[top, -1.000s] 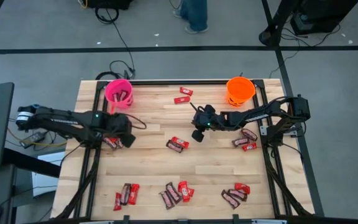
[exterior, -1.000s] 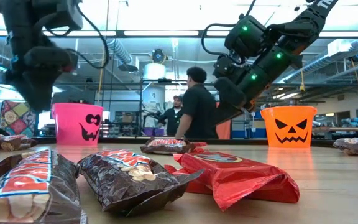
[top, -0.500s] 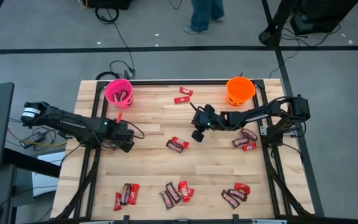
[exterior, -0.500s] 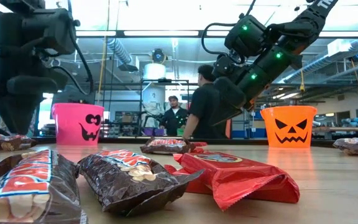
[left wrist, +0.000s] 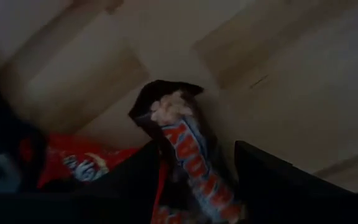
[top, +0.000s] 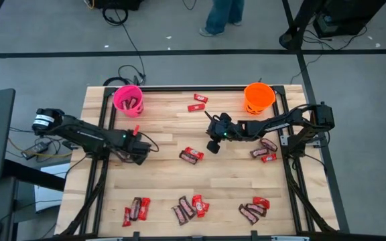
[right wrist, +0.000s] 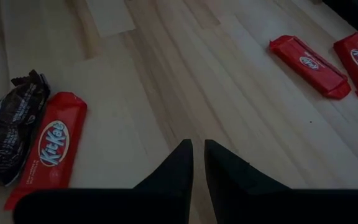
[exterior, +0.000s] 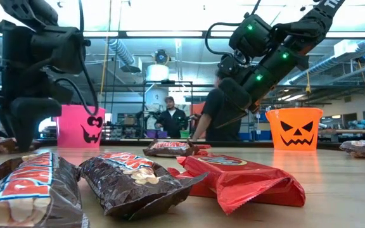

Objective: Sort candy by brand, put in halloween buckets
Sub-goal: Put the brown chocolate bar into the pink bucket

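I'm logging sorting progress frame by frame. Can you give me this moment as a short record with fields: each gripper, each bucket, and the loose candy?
left gripper: low over the table's left side, fingers either side of a dark brown wrapped candy bar, a red wrapped bar beside it
right gripper: nearly closed, empty, raised mid-table
hot pink plastic bucket: back left, holds some bars
bright orange plastic bucket: back right, contents not visible
loose candy: red and brown bars scattered on the wooden table, most along the front edge
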Controlling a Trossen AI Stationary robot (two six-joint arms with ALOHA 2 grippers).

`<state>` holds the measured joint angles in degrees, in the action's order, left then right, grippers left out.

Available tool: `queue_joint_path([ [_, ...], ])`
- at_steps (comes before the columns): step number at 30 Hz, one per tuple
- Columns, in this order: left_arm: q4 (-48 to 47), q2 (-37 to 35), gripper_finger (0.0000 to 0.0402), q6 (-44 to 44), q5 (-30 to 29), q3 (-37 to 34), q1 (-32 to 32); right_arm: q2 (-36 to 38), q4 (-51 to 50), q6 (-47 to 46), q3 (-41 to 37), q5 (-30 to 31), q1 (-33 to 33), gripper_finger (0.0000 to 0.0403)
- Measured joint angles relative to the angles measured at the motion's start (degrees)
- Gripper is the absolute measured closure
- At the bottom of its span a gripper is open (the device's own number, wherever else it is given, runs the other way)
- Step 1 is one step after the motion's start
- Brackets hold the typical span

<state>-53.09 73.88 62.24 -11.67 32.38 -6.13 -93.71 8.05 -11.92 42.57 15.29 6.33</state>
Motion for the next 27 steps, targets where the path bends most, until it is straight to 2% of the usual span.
queue_joint_path([
  [11,6.3,2.9,0.0195,-8.1,0.1,0.2,2.0,0.0,0.0,0.1,0.0,-1.4,0.0,0.0348],
  [15,8.0,2.8,0.0213,-9.1,-0.4,0.2,2.0,0.0,-0.1,-0.4,0.0,-4.4,-0.1,0.0348],
  [27,9.1,2.8,0.0259,-11.7,-0.8,0.2,2.0,0.0,0.0,0.0,0.0,-4.4,-0.9,0.0348],
])
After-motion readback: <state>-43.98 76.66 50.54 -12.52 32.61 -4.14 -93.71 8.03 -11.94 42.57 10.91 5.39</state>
